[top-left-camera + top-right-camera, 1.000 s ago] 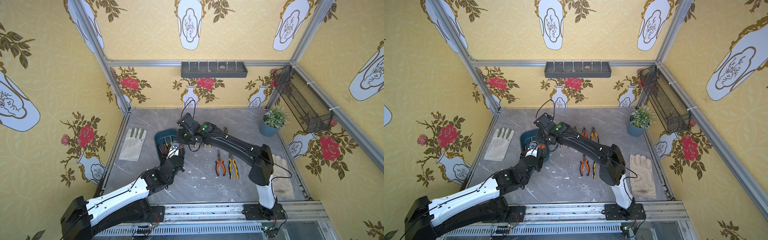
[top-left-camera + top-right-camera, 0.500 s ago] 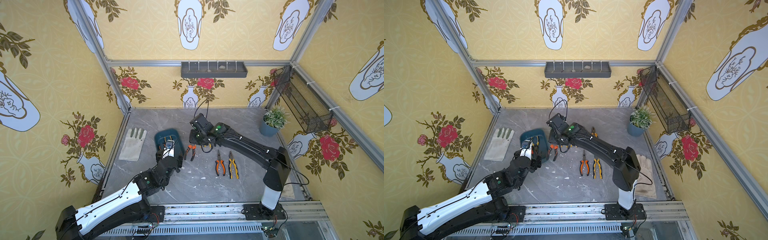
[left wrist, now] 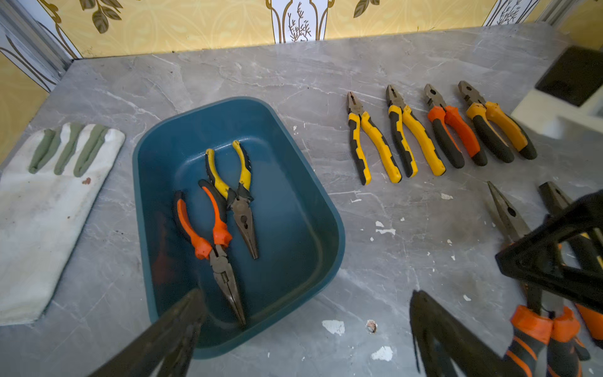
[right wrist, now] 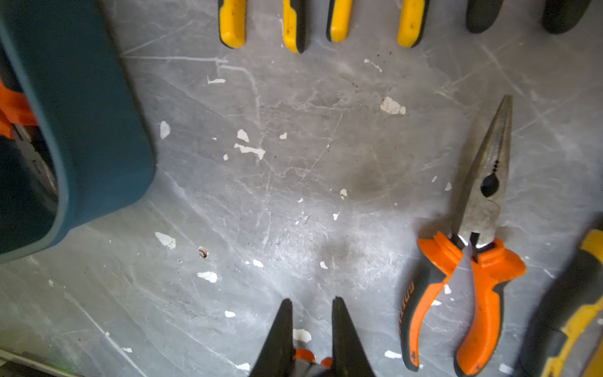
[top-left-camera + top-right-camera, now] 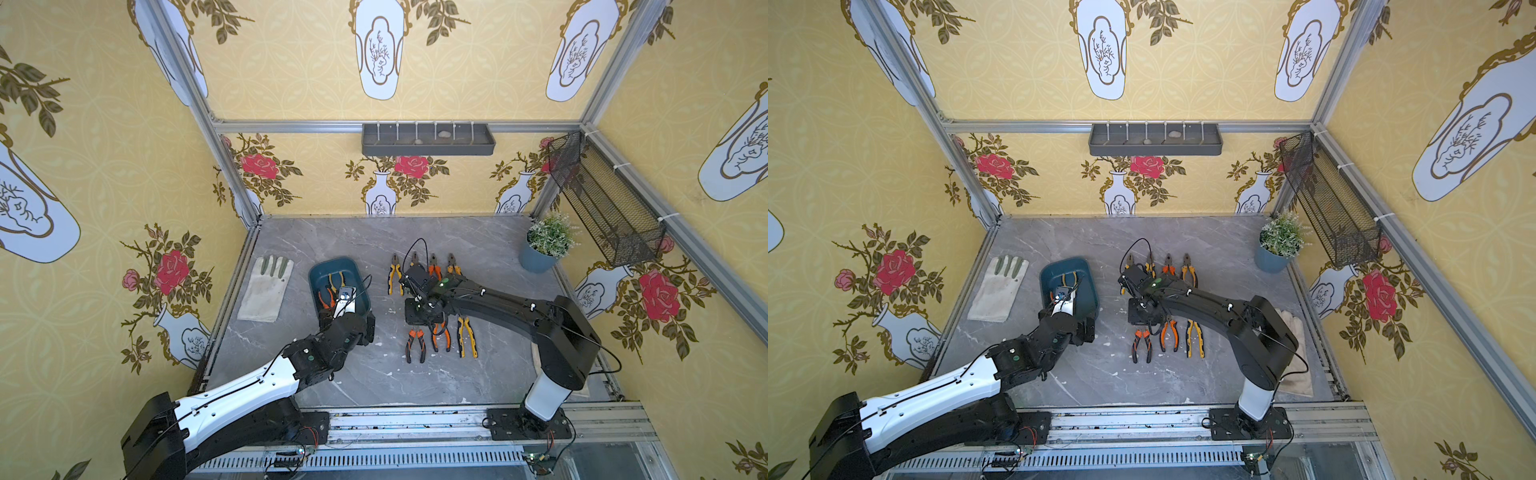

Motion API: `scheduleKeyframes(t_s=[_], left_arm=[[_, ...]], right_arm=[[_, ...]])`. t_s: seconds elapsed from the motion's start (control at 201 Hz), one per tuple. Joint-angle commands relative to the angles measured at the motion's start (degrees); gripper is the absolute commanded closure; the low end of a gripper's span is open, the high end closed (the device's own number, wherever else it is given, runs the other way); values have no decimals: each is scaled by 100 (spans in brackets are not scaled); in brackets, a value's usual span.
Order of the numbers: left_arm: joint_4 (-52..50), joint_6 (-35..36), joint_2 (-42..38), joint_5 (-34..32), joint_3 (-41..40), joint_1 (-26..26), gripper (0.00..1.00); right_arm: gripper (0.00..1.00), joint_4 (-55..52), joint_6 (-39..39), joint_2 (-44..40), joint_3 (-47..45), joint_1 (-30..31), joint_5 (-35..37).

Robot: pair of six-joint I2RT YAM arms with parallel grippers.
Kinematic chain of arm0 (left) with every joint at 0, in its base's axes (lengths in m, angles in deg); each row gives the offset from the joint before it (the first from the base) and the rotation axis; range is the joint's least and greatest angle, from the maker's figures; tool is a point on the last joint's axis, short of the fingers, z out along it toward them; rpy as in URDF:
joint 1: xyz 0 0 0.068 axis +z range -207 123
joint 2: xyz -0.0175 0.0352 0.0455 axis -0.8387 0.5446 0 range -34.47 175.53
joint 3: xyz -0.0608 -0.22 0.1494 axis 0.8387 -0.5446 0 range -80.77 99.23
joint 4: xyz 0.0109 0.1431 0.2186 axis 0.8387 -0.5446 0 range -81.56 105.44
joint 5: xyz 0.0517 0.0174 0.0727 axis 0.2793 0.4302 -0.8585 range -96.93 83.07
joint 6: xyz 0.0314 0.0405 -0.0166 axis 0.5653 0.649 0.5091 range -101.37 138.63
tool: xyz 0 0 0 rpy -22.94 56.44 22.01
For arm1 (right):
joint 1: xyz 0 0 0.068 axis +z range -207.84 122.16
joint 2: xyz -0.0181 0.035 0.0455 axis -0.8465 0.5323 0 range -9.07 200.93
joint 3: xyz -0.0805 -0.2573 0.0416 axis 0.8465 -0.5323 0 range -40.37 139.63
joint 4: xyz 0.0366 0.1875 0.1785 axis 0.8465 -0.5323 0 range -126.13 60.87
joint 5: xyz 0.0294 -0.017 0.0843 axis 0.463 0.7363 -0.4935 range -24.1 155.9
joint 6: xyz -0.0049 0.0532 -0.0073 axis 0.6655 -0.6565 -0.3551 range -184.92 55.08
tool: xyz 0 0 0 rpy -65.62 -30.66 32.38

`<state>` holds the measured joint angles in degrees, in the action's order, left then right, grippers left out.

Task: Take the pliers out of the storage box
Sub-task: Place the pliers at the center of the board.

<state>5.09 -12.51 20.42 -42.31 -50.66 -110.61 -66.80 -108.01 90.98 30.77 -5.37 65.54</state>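
Left wrist view: ahead of the released left claw [image 3: 305, 293], the smooth teal storage box [image 3: 293, 202] holds two long-nosed pliers [image 3: 243, 222]; right claw [image 4: 311, 299] clenches an orange-handled pair [image 3: 530, 326].

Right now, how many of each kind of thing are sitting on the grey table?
pliers: 8 (2 in the box, 6 out)
gloves: 2
storage box: 1
plant pot: 1
total: 12
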Motion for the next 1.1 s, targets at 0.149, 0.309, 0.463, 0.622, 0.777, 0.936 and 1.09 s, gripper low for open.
scheduleKeyframes(t_s=[0.149, 0.309, 0.463, 0.622, 0.777, 0.936, 1.09], left_arm=[[-462, -284, 96, 312, 121, 96, 1], [-391, -417, -102, 347, -72, 96, 1], [-428, -429, -225, 343, -128, 93, 1], [-471, -420, -221, 347, -134, 92, 1], [-458, -420, -190, 341, -140, 88, 1], [-484, -426, -132, 336, -127, 90, 1], [-461, -459, -146, 329, -159, 89, 1]], right_arm=[[100, 148, -186, 533, 174, -288, 93], [100, 72, -130, 930, 404, -440, 97], [98, 140, -138, 1160, 469, -542, 123], [95, 250, -138, 1292, 479, -615, 107], [93, 276, -145, 1393, 538, -626, 81], [89, 291, -175, 1412, 526, -627, 70], [80, 338, -182, 1374, 481, -624, 63]])
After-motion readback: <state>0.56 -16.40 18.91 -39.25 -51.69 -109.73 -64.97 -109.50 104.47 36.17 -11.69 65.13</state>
